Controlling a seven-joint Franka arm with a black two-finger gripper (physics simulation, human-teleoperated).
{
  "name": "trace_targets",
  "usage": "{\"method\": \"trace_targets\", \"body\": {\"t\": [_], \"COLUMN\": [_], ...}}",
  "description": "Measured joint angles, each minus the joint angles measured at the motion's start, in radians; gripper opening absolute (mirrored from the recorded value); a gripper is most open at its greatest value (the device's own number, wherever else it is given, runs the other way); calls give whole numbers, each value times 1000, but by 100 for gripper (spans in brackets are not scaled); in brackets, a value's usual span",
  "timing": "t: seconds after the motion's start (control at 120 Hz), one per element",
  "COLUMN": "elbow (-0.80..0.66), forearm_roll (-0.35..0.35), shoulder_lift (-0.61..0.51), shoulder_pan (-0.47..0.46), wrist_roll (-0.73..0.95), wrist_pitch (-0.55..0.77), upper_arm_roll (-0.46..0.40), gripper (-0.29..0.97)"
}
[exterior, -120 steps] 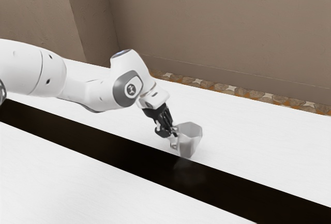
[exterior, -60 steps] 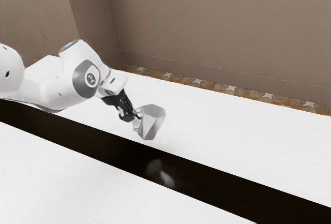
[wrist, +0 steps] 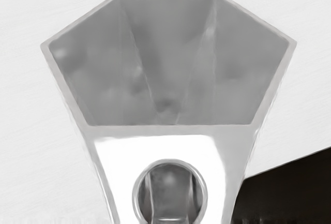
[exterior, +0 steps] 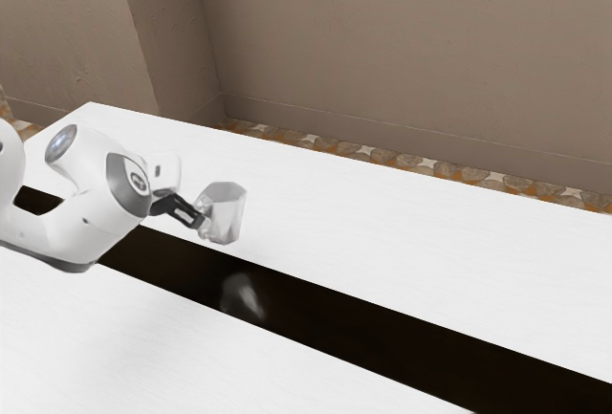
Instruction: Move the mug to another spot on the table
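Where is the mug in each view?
Exterior view: mug left of centre, held in the jaws, off the white table.
Wrist view: mug just under the hand, hexagonal mouth toward the camera, handle nearest.
Shared landmark: the black gap in the table, beside the mug.

mug (exterior: 225, 211) in claw (exterior: 198, 210), above table (exterior: 430, 232), near gap (exterior: 382, 337)
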Motion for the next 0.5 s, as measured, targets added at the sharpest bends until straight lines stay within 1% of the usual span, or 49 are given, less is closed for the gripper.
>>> {"method": "trace_targets", "body": {"t": [0.217, 0.383, 0.5], "elbow": [-84, -97, -99], "forearm_roll": [-99, -136, -147], "shoulder_lift": [-14, 6, 24], "shoulder_pan": [-3, 13, 18], "wrist_roll": [1, 2, 2], "wrist_pitch": [73, 93, 96], "upper_arm_roll": [2, 3, 3], "gripper": [1, 1, 6]}}
